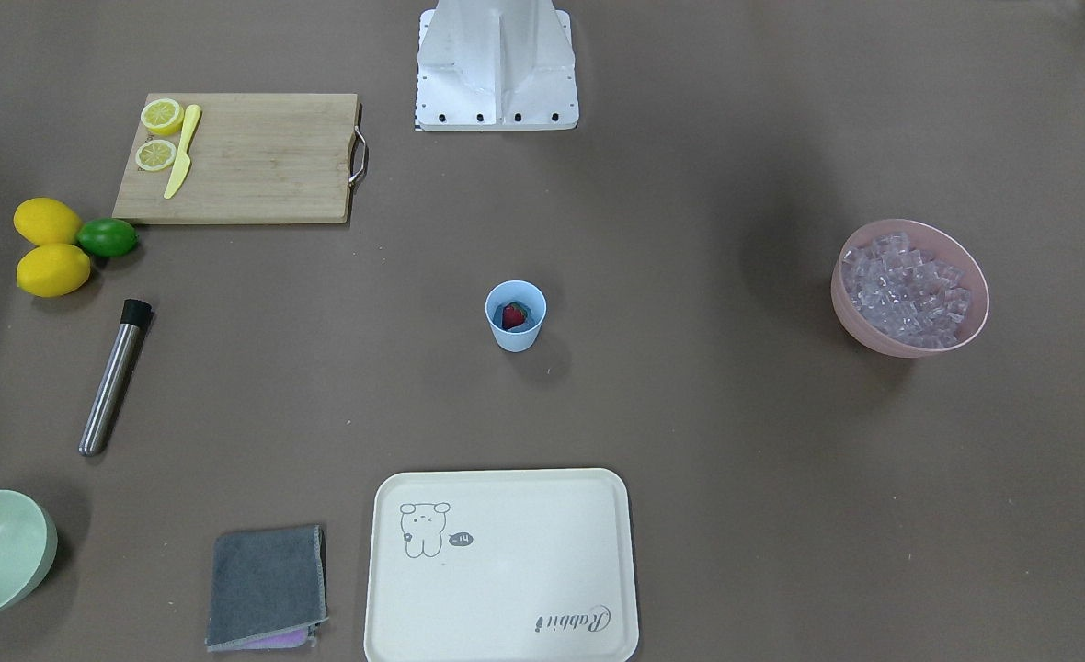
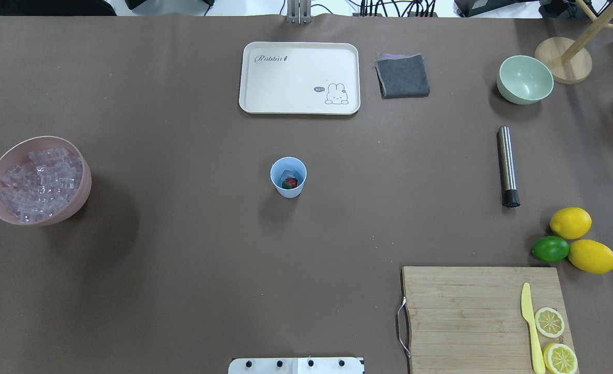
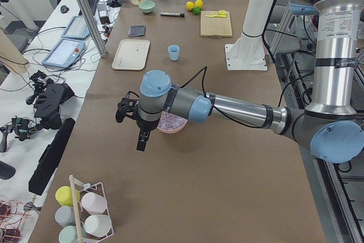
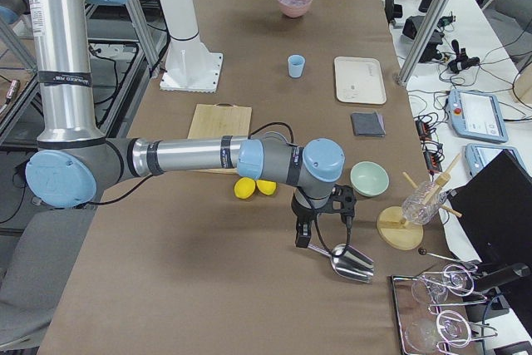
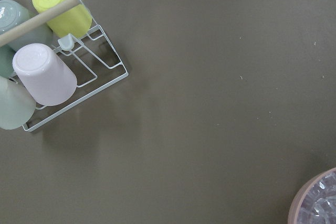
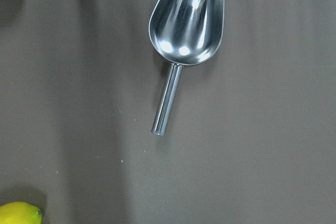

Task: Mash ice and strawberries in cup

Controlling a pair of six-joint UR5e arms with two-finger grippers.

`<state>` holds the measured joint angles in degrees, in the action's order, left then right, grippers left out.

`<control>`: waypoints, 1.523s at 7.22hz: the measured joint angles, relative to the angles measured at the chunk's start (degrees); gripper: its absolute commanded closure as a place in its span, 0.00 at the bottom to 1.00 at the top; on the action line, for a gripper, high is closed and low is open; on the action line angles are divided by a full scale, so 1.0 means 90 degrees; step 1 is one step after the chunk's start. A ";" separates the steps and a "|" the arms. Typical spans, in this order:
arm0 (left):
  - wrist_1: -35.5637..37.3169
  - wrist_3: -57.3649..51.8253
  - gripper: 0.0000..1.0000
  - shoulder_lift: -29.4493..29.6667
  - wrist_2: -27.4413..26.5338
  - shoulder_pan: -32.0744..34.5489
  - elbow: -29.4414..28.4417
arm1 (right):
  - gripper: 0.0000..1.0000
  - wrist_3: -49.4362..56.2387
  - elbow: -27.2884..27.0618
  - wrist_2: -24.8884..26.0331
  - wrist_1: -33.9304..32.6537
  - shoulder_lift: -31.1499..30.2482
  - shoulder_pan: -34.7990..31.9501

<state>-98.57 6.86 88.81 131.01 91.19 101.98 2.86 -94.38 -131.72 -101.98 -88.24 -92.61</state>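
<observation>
The light-blue cup (image 2: 288, 177) (image 1: 515, 317) stands upright at the table's middle. Inside it lies a red strawberry (image 2: 289, 183) (image 1: 513, 316). Ice (image 2: 39, 179) (image 1: 906, 287) fills a pink bowl (image 2: 83, 193) at the table's left end. My left gripper (image 3: 141, 139) hangs just beside that bowl, seen only in the exterior left view, so I cannot tell its state. My right gripper (image 4: 303, 235) hovers over the handle of a steel scoop (image 6: 186, 24) lying on the table; whether it is open or shut I cannot tell.
A steel muddler (image 2: 507, 166) lies right of the cup. Around it are a cutting board (image 2: 472, 311) with lemon slices and a yellow knife, two lemons and a lime (image 2: 549, 249), a green bowl (image 2: 524, 96), a grey cloth (image 2: 402, 76) and a tray (image 2: 296, 98). A cup rack (image 5: 79, 82) stands near the left arm.
</observation>
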 measured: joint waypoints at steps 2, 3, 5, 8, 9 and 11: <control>0.0004 -0.0096 0.02 -0.0008 0.0002 0.0003 -0.0078 | 0.00 -0.0012 0.0037 -0.0007 0.0042 -0.0055 -0.0003; 0.0002 -0.0104 0.02 -0.0002 0.0002 -0.0001 -0.0124 | 0.00 -0.0019 0.0037 -0.0011 0.0045 -0.0093 -0.0003; -0.0020 -0.0108 0.02 0.0005 0.0010 -0.0011 -0.0211 | 0.00 -0.0024 0.0038 -0.0013 0.0051 -0.0147 -0.0003; -0.0025 -0.0108 0.02 0.0029 0.0005 -0.0015 -0.0279 | 0.00 -0.0025 0.0038 -0.0013 0.0052 -0.0151 -0.0003; -0.0023 -0.0108 0.02 0.0040 0.0002 -0.0015 -0.0286 | 0.00 -0.0025 0.0035 -0.0015 0.0052 -0.0145 -0.0003; -0.0016 -0.0108 0.02 0.0073 -0.0002 -0.0020 -0.0309 | 0.00 -0.0025 0.0019 -0.0024 0.0052 -0.0144 -0.0003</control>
<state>-98.71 5.89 89.46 130.98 91.01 99.19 2.64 -94.21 -131.93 -101.51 -89.54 -92.64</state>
